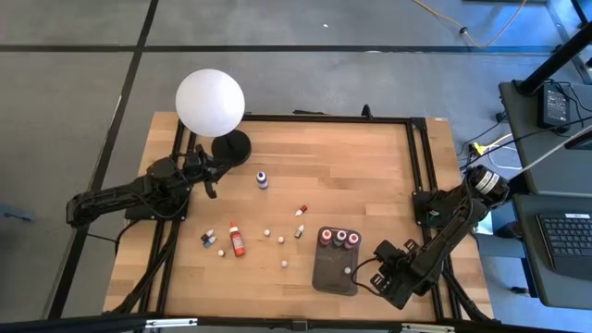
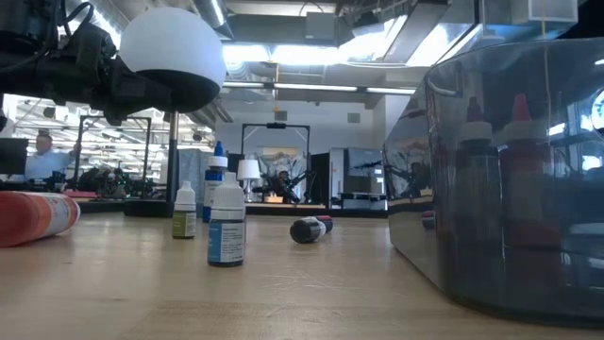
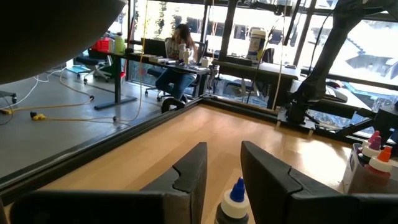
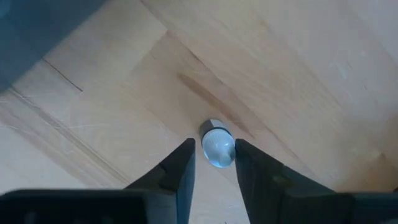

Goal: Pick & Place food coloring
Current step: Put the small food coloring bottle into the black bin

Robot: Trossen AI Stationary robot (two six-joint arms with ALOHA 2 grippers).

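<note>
Right gripper (image 4: 214,147): at the near right of the table, over the bare wood just right of the tray, pointing straight down, jaws drawn in on a pale bottle (image 4: 216,145) from both sides.

Pale bottle: we see it cap-on, so it stands upright, long axis vertical, cap pointing up into the gripper. From above it is hidden by the right arm, on the wood just right of the tray. We judge the coming move turns on this alone: the bottle lies directly below the wrist, so anything but a plumb rise or release could tip it.

Tray, far end: three red-capped bottles (image 1: 339,238) stand in a row, well apart from the pale one.

Mid-table, left of the tray: loose food coloring. A red bottle (image 1: 238,240) lies flat, long axis running near to far, white cap at the far end. Smaller bottles lie or stand around it.

Nearer arm: the right arm for everything beside the tray, by our reckoning.

Blue-capped bottle (image 1: 263,179): upright, farther back, centre-left.

Left gripper (image 1: 211,180): waits at the far left, just left of that bottle and pointing at it, jaws a narrow gap apart, holding nothing.

Lamp (image 1: 211,102): behind the left gripper, at the far edge.
</note>
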